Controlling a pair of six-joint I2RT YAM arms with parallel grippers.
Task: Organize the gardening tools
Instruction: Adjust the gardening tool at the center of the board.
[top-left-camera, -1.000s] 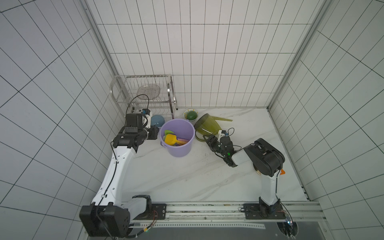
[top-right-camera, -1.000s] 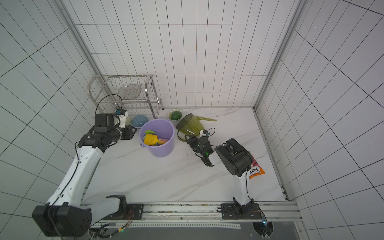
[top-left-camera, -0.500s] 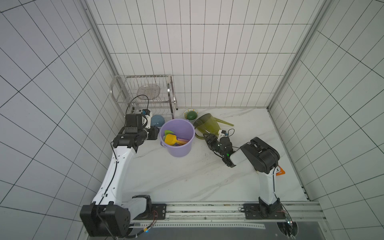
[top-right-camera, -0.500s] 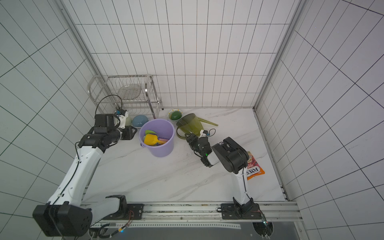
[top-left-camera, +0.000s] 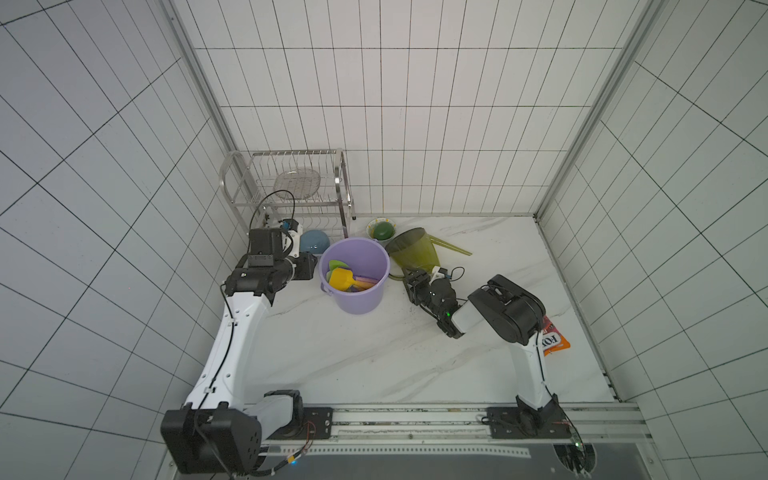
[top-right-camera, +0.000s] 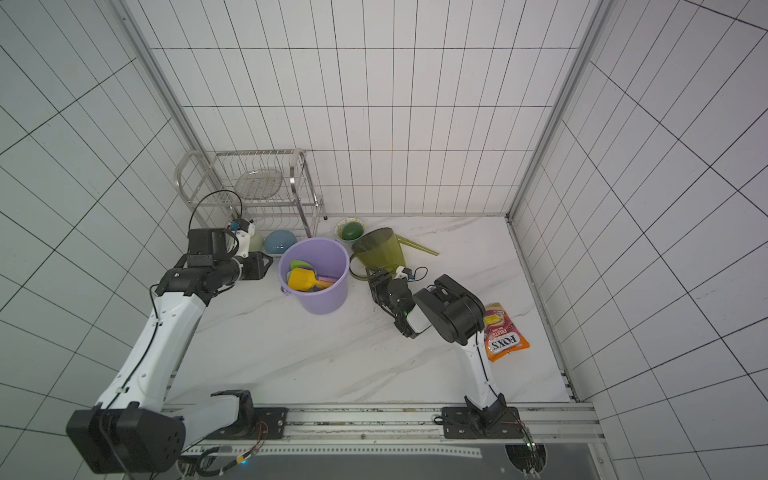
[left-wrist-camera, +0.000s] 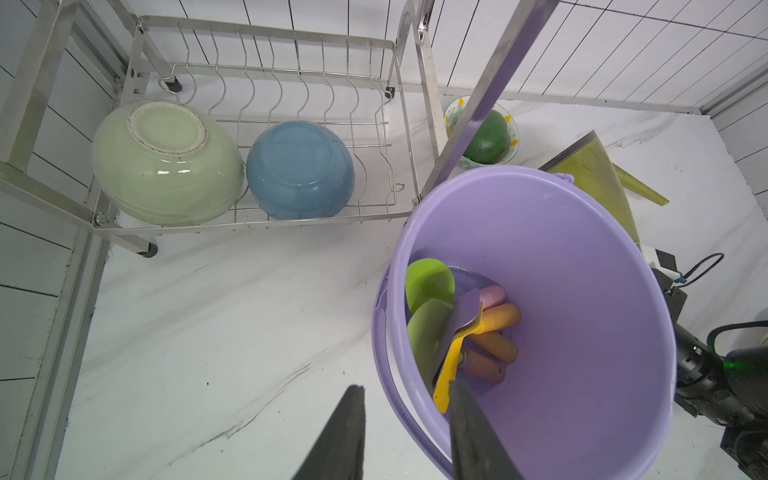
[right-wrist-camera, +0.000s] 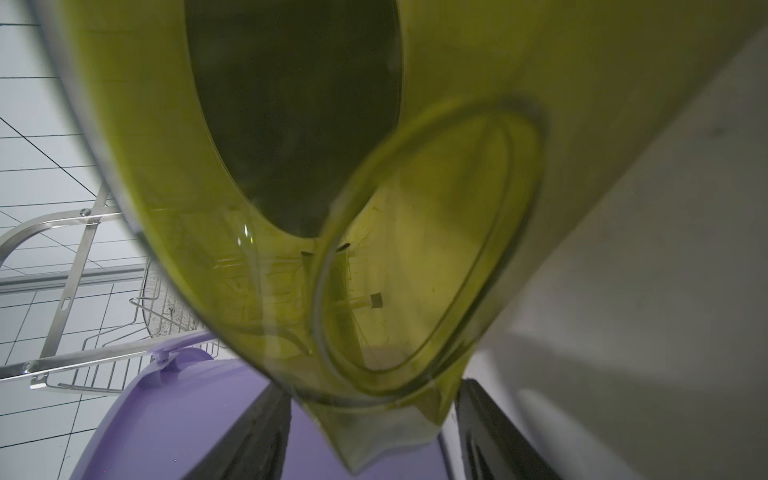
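Note:
Several small shovels lie in the purple bucket (top-left-camera: 357, 299): a yellow scoop (left-wrist-camera: 446, 374), a purple scoop (left-wrist-camera: 463, 316), a bright-green trowel (left-wrist-camera: 428, 282) and a pale-green spade (left-wrist-camera: 424, 336). My left gripper (left-wrist-camera: 405, 390) is open just left of the bucket's rim, both fingers outside it, with bare table showing beside one finger. The olive watering can (top-left-camera: 413, 251) leans right of the bucket, spout pointing right. My right gripper (right-wrist-camera: 372, 384) is open low at the can's near side. The can's lower end sits between its fingers with slim gaps.
A steel dish rack (top-left-camera: 291, 199) stands at the back left, holding a green bowl (left-wrist-camera: 166, 162) and a blue bowl (left-wrist-camera: 299, 170). A small bowl with a green fruit (top-left-camera: 381, 229) sits behind the bucket. An orange snack packet (top-right-camera: 503, 336) lies by the right arm.
My right gripper has slid left, closer in on the watering can, and the can's spout has dipped slightly. The left arm and the bucket have stayed put.

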